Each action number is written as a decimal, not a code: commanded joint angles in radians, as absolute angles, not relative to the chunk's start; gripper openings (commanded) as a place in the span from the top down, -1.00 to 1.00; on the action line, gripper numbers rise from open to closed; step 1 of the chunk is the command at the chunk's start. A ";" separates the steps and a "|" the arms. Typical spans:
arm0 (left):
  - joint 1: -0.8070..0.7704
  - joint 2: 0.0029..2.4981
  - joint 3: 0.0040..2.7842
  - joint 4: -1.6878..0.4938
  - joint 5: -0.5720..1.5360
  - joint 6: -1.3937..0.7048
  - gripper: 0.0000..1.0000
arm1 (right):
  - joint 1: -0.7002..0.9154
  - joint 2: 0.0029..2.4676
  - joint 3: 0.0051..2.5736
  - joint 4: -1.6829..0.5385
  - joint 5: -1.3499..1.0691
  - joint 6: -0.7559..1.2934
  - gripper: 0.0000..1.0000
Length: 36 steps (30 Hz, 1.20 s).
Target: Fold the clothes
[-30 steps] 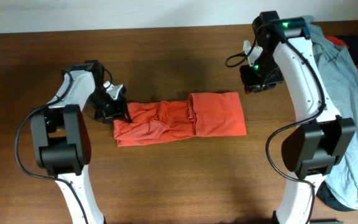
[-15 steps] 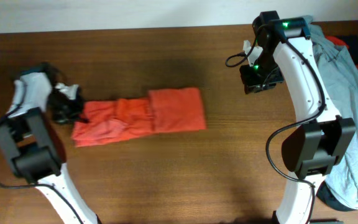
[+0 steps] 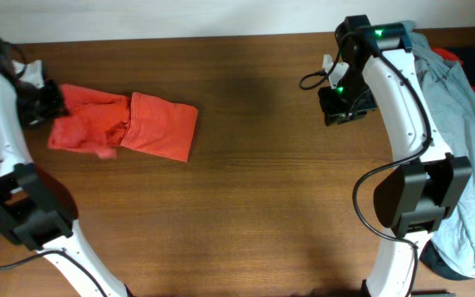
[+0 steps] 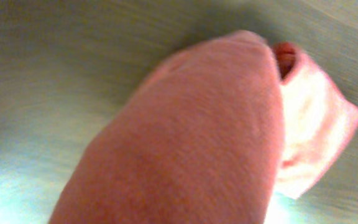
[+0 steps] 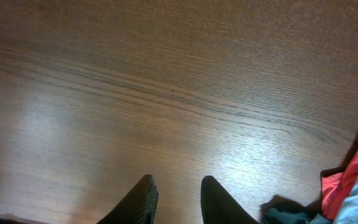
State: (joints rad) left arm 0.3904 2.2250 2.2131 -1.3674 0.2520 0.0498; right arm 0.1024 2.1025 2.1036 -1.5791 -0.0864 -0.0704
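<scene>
Looking at the far left of the desk (image 3: pixel 246 206), you see your left hand (image 3: pixel 44 103) clenched on the left end of the folded orange T-shirt (image 3: pixel 151 128), its held end lifted off the desk. Your right hand (image 5: pixel 178 183) hovers released over bare wood, fingers slightly apart and empty, near the pile of grey-blue, red and navy clothes (image 3: pixel 460 124) at the right edge.

T-shirt (image 3: pixel 126 125): plain orange-red, reading paler pink-orange in the left wrist view. Table (image 3: pixel 246 206): dark brown with fine streaked wood grain. Clothes pile (image 3: pixel 460 165): light grey-blue on top, red and navy at the edges. Arms (image 3: pixel 402 91): white shells, black joints.
</scene>
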 commanded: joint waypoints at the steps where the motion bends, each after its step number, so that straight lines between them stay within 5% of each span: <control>1: 0.299 2.197 2.228 -1.366 0.367 0.033 0.99 | 0.103 2.082 2.113 -1.583 -0.078 -0.063 0.41; 19: 0.005 2.197 2.228 -1.168 0.245 -0.015 0.92 | 0.104 2.082 2.113 -1.602 -0.078 -0.063 0.39; 36: -0.078 2.197 2.258 -1.260 0.240 0.012 0.78 | 0.104 2.082 2.113 -1.602 -0.086 -0.063 0.38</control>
State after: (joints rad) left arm -0.0319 2.2250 2.2253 -1.2121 0.2340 -0.0010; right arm 0.1024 2.1025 2.1036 -1.5974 -0.0868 -0.0708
